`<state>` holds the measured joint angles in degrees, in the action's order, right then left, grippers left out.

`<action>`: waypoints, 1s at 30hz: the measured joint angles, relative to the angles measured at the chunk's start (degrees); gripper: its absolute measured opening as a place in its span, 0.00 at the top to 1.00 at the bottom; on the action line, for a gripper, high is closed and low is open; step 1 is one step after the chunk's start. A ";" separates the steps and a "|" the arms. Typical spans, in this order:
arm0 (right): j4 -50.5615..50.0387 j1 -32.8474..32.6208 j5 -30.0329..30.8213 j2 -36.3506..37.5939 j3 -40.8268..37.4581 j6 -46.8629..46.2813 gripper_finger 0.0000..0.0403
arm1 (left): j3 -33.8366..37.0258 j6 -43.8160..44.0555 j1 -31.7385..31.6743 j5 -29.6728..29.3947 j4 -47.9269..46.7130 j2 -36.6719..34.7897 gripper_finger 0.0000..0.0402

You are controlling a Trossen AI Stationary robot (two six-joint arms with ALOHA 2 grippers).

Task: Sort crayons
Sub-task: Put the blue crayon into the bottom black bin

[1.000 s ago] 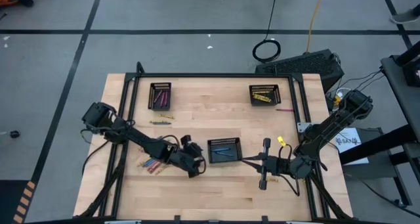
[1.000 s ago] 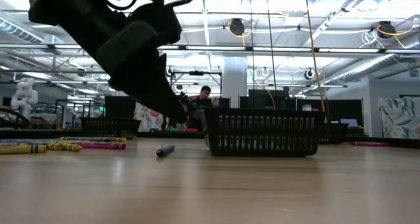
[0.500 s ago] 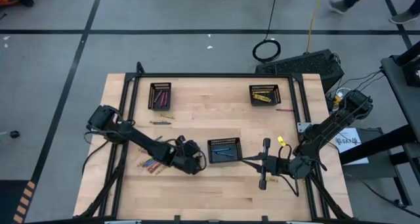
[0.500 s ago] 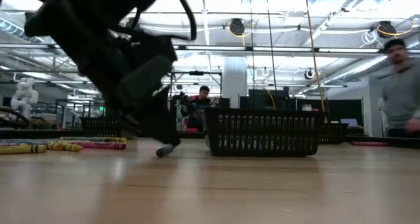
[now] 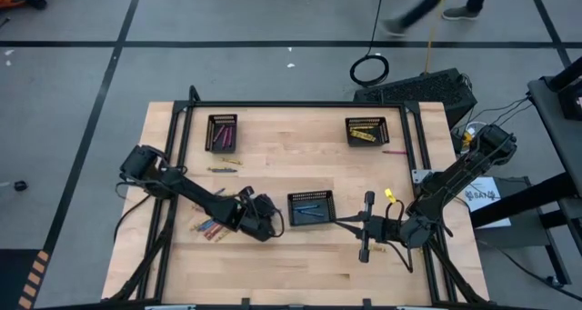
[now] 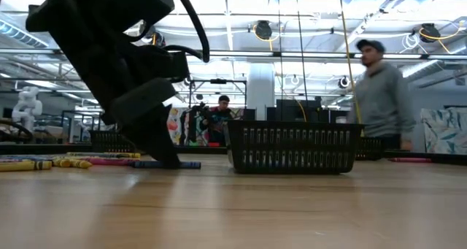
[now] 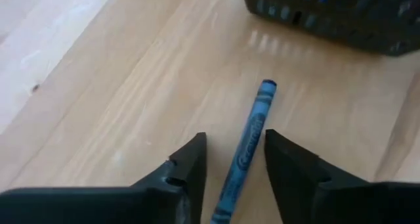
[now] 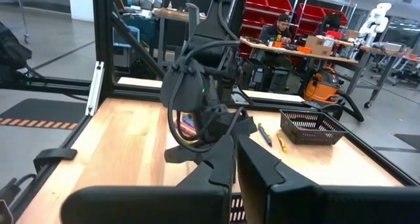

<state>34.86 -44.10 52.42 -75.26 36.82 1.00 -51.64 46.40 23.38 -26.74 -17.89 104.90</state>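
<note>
1. The left tool (image 7: pixel 233 159) was down at the worktop (image 5: pixel 273 269), its two dark fingers (image 7: pixel 187 168) set narrowly apart either side of a blue crayon (image 7: pixel 248 135).
2. That blue crayon lay flat on the wood, running lengthwise through the gap between the fingers; whether the pads had actually touched it could not be told.
3. Just ahead of the left tool stood the middle tray (image 5: pixel 311 207), black mesh, with blue crayons inside it.
4. In the low view the left tool (image 6: pixel 157 143) pressed right down to the wood, the blue crayon (image 6: pixel 179 164) poking out beside it toward the tray (image 6: pixel 292 147).
5. Behind the left tool, on the side away from the tray, a loose pile of crayons (image 5: pixel 207 228) lay on the worktop, pink and yellow among them.
6. The right tool (image 5: pixel 366 226) waited on the far side of the middle tray, its fingers closed together and holding nothing.
7. Well beyond both tools, a far tray (image 5: pixel 222 132) held pink crayons and another tray (image 5: pixel 365 130) held yellow ones.
8. A person (image 6: pixel 376 96) in a grey top stood in the room behind the worktop.
</note>
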 joint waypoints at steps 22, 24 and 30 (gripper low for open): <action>5.21 -8.04 10.70 0.13 0.00 7.27 0.98 | 0.55 -14.38 0.61 5.12 -1.46 -19.16 0.97; 5.18 -8.11 10.74 0.13 0.00 7.27 0.98 | 0.39 -19.01 -0.05 4.68 7.87 -19.44 0.97; 5.25 -8.13 10.80 0.13 0.00 7.18 0.98 | 0.39 -28.95 -5.05 10.66 29.21 -13.52 0.98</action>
<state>40.11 -52.23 63.22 -75.13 36.82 8.19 -51.24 17.45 18.33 -16.08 11.32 91.39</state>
